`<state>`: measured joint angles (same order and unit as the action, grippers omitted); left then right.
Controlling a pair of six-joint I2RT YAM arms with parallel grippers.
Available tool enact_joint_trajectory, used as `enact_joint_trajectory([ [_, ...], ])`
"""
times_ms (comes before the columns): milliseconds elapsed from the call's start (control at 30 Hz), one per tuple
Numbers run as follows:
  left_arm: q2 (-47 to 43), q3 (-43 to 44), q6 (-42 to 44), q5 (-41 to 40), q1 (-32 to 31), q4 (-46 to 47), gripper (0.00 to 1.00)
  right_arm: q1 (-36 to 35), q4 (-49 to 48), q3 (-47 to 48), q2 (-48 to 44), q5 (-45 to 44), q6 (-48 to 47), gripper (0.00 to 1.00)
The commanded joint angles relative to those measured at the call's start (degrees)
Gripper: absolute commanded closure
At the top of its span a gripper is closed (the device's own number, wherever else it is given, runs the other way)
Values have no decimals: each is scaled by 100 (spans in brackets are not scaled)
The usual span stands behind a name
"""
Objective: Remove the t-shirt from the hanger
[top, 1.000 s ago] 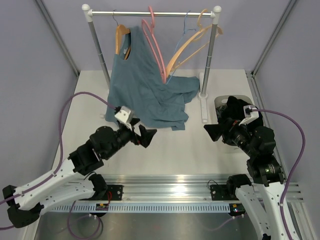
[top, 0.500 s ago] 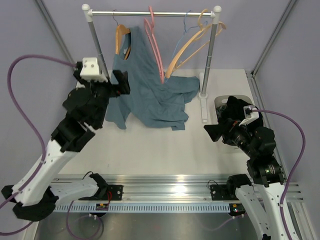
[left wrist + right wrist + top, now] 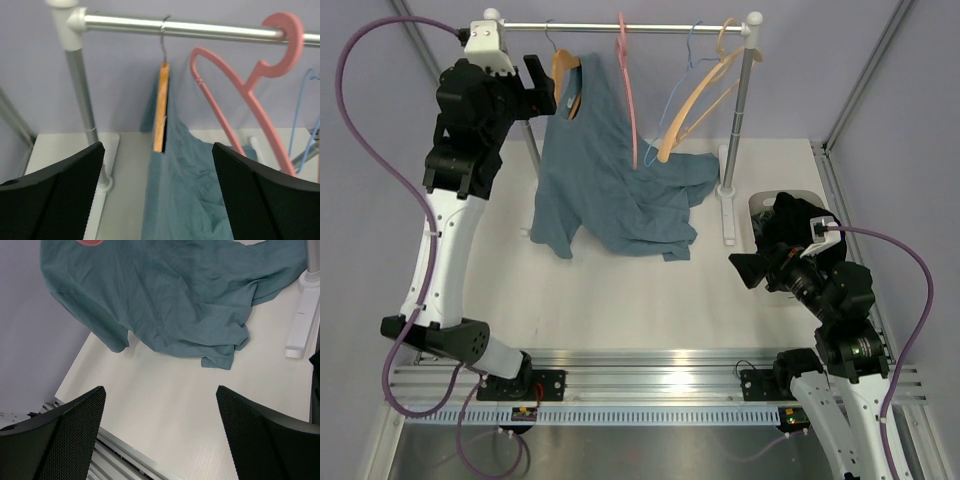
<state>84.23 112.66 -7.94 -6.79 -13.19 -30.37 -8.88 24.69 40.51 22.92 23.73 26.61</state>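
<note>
The teal-blue t-shirt (image 3: 610,180) hangs by one shoulder from the orange-tan hanger (image 3: 563,75) at the left of the rail. Its lower part lies crumpled on the table. My left gripper (image 3: 542,85) is open and empty, raised to rail height just left of the hanger. In the left wrist view the hanger (image 3: 160,105) and the shirt (image 3: 190,190) sit ahead, between the open fingers of the left gripper (image 3: 157,150). My right gripper (image 3: 745,268) is open and empty, well above the table at its right. It faces the shirt's hem (image 3: 175,300), with the right gripper (image 3: 160,390) over bare table.
The rail (image 3: 620,27) also carries a pink hanger (image 3: 625,70), a paler tan hanger (image 3: 695,95) and a thin blue wire hanger. Rack posts stand left (image 3: 520,110) and right (image 3: 735,130). A black clothing heap (image 3: 790,215) fills a white bin at right.
My left arm has swung up from the table by the shirt's hem to the left end of the rail, beside the hanger. The right arm has barely moved.
</note>
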Motion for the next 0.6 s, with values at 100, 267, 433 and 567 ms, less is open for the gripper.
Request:
enact_joint_trajectory([
  [100,551,537,469,934,-8,364,12,1,-157,53,-138,282,2,0],
  [267,1060,791,724,312,1,594,10,10,-157,36,-226,229,-16,0],
  [433,1456,898,654,-24,18,1050,12,9,-88,53,-156,168,-59,1],
  [567,1816,986,645,37,18,1182,24,10,-34,97,-121,115,-86,1],
])
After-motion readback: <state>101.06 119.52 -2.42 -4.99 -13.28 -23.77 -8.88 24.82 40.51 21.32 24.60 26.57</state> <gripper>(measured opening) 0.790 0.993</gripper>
